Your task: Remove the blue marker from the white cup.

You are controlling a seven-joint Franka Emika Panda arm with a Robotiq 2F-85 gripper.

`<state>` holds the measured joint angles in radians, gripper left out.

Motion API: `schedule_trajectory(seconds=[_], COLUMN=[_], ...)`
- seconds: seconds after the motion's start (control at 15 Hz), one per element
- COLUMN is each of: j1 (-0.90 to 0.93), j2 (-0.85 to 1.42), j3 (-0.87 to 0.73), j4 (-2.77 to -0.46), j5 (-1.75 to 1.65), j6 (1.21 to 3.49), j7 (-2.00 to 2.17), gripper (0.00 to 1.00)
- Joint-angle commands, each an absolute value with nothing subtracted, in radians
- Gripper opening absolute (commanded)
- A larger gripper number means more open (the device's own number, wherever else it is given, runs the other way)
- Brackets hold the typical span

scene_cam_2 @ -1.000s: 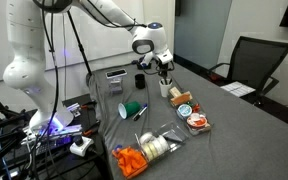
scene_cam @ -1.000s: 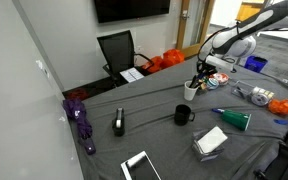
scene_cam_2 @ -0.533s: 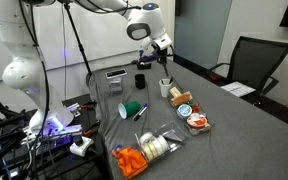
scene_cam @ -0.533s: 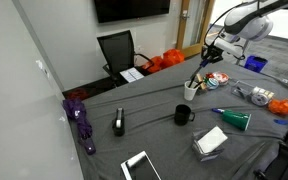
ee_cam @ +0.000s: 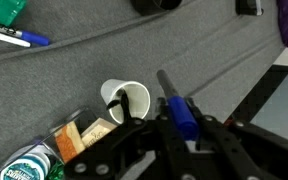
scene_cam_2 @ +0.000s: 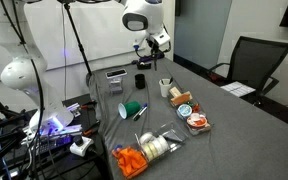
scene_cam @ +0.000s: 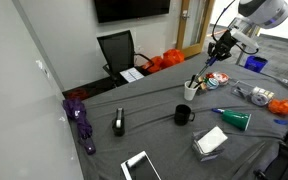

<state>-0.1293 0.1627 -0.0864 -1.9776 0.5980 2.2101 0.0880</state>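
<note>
The white cup (scene_cam: 190, 90) stands on the grey table, and it shows too in an exterior view (scene_cam_2: 165, 88). In the wrist view the cup (ee_cam: 126, 101) lies below me with a dark pen still in it. My gripper (scene_cam: 221, 50) hangs well above and a little beside the cup, and it shows too in an exterior view (scene_cam_2: 153, 44). It is shut on the blue marker (ee_cam: 178, 113), which is clear of the cup and sticks out between the fingers, dark tip forward.
A black mug (scene_cam: 183, 115) and a dark green cup on its side (scene_cam: 234, 120) are near the white cup. Snack packets (scene_cam_2: 187, 110) lie beside it. A blue pen (ee_cam: 19, 37), a stapler (scene_cam: 119, 123), a purple umbrella (scene_cam: 81, 118) and a tablet (scene_cam: 141, 166) are on the table.
My gripper has risen from the white cup's mouth to well above it, lifting the blue marker out of the cup. The cup has stayed in place.
</note>
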Motion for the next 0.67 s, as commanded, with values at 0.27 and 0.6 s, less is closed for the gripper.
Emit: schedule_trajectory(seconds=[0.27,0.6], j1=[-0.123,-0.098], j2=[0.226,0.300], j3=[-0.099,-0.119], j4=[-1.972,-1.982], j5=[0.433,0.204], j6=[2.095,2.163], j7=[0.109,0.264], gripper=[0.05,0.05])
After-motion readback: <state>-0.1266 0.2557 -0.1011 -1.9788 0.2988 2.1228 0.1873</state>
